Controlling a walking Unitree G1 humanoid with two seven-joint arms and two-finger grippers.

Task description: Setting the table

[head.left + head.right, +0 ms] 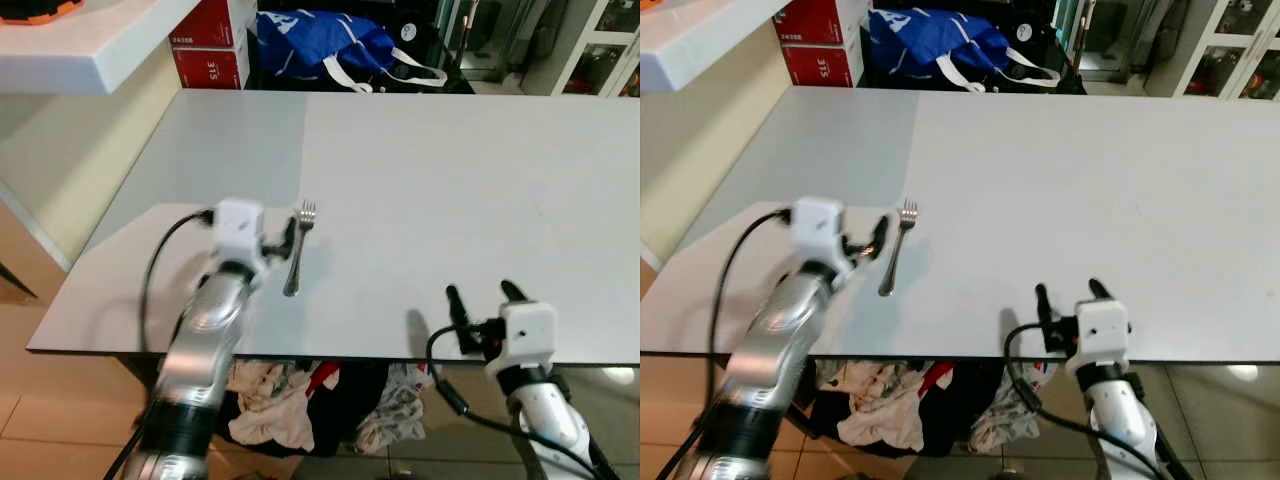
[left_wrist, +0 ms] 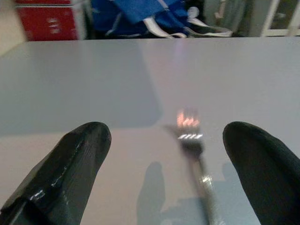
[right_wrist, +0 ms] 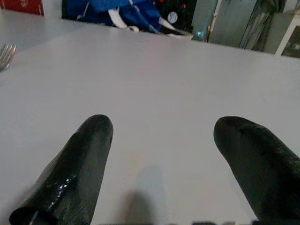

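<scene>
A silver fork (image 1: 297,252) lies flat on the pale grey table (image 1: 450,170), tines pointing away from me, near the front left. My left gripper (image 2: 167,133) hovers low just left of the fork, open. In the left wrist view the fork (image 2: 199,161) lies between the two black fingers (image 2: 77,164), closer to one of them, untouched. My right gripper (image 1: 483,297) is open over the table's front edge, to the right of the fork, with nothing between its fingers (image 3: 79,164).
A blue bag (image 1: 320,45) and red boxes (image 1: 210,45) stand beyond the table's far edge. A white counter (image 1: 80,45) juts in at the upper left. A heap of clothes (image 1: 280,400) lies on the floor under the front edge.
</scene>
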